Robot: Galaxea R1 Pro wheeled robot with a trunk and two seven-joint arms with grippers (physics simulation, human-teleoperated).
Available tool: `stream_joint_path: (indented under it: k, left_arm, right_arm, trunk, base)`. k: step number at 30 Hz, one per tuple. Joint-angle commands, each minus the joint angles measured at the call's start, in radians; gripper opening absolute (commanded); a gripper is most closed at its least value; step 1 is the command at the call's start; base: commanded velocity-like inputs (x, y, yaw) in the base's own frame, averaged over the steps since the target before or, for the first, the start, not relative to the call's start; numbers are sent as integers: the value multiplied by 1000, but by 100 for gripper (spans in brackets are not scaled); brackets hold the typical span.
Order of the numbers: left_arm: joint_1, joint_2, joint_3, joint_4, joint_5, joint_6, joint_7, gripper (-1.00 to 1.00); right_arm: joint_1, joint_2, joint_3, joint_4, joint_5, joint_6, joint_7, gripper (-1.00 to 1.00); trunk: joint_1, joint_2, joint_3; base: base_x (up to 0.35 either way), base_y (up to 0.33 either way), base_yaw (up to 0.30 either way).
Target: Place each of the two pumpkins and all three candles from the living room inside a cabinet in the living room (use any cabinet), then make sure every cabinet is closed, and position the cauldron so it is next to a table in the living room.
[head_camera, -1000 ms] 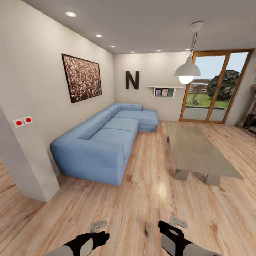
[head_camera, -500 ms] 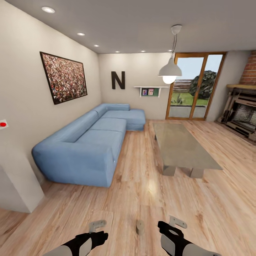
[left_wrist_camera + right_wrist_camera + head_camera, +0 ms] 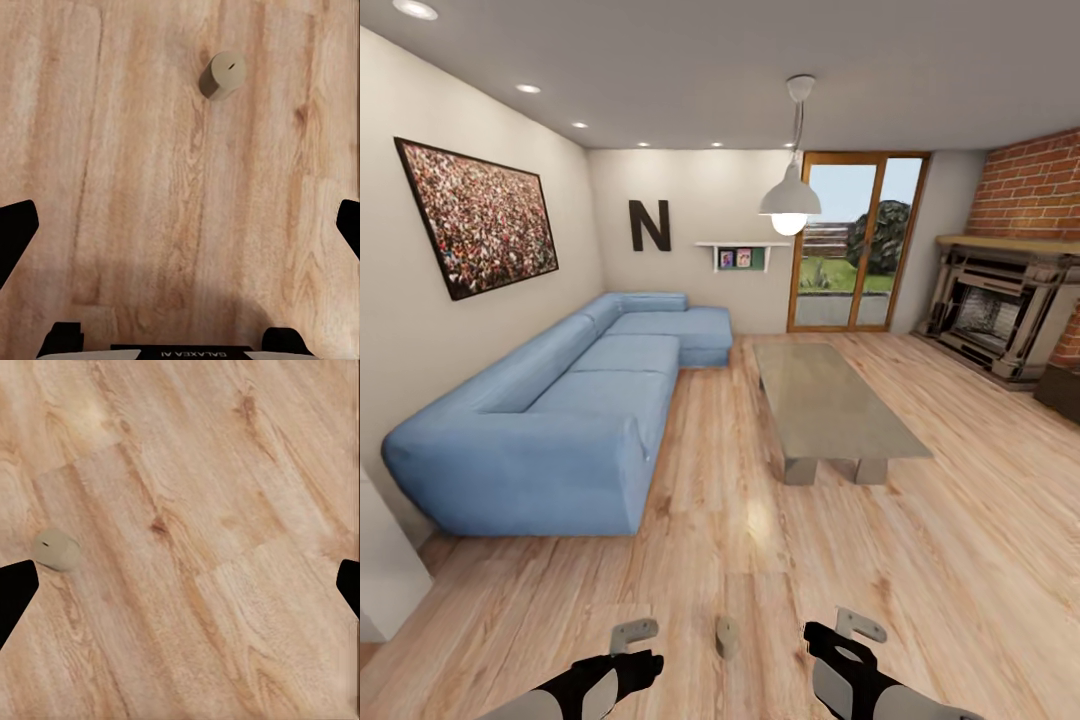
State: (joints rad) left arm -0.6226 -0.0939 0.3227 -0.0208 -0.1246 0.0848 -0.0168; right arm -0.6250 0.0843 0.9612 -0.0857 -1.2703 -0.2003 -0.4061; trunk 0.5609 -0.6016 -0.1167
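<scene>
While candle [image 3: 727,636] stands on floor [image 3: 760,540] between arms, both grippers spread wide, empty; coffee table [image 3: 830,400] well ahead; lower left gripper [image 3: 180,225] squarely over candle, close gently

Glossy wood-plank floor [image 3: 760,560] — matt beige candle [image 3: 728,636] — translucent glass table [image 3: 830,400].

- A stubby grey-beige candle [image 3: 728,636] stands upright on the wooden floor, wick on top.
- The coffee table [image 3: 830,400], grey translucent glass top on slanted legs, stands mid-room, well apart from it.
</scene>
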Motion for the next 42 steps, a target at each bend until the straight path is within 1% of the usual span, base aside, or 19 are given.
stream_joint_path:
  k: [1, 8, 14, 23, 29, 33, 42]
  left_arm:
    - [0, 0, 9, -2, -10, 6, -2, 100]
    - [0, -3, 9, -2, -10, 6, 0, 100]
    - [0, 0, 9, -1, -10, 4, 1, 100]
    - [1, 4, 9, -1, -10, 4, 1, 100]
    - [24, 5, 9, -1, -10, 2, 1, 100]
    - [28, 5, 9, -1, -8, 1, 1, 100]
    - [29, 3, 9, -1, -6, 1, 0, 100]
  right_arm:
    - [-1, 0, 8, 0, -11, -4, -3, 100]
    - [-1, 0, 8, 0, -12, -4, -3, 100]
    - [-1, 0, 8, 0, -12, -2, -3, 100]
    - [-1, 0, 8, 1, -12, -2, -3, 100]
    - [-1, 0, 8, 1, -12, -2, -3, 100]
    - [-1, 0, 8, 1, -12, -2, 3, 100]
    - [0, -1, 8, 4, -11, -2, 45, 100]
  trunk:
    - [0, -2, -2]
    - [0, -2, -2]
    - [0, -2, -2]
    - [0, -2, -2]
    - [0, -2, -2]
    - [0, -2, -2]
    - [0, -2, -2]
  base:
    - [0, 0, -266]
    - [0, 0, -253]
    - [-45, 79, -65]
    - [-47, 275, -4]
    - [1, 319, 0]
    - [153, 294, 0]
    - [233, 266, 0]
